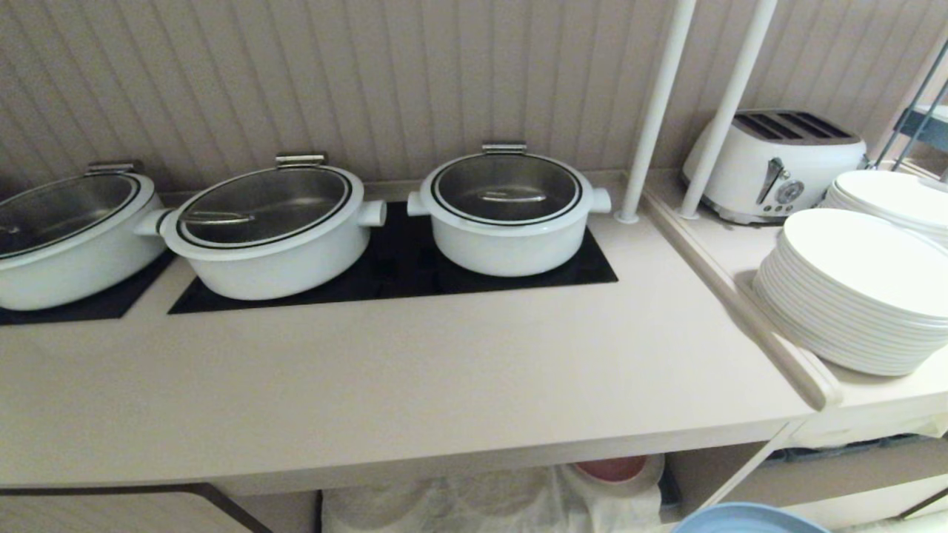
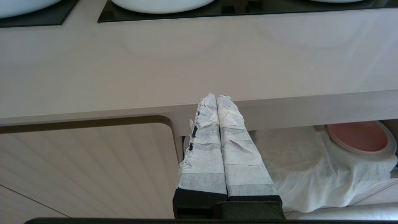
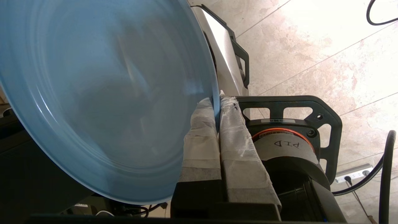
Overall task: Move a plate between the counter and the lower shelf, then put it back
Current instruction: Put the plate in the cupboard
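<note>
Right gripper (image 3: 217,102) pinches the plate (image 3: 102,93) by its rim

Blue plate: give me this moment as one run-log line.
right claw: shut on blue plate rim | plate: off counter, below its front edge | left claw: shut, idle before counter edge

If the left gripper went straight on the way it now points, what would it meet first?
Probably the thick front edge of the long pale-beige counter: the shut, tape-wrapped left gripper has its tips level with that edge. Depth is unclear, so it might instead slip just beneath it, over the wrinkled white cloth.
</note>
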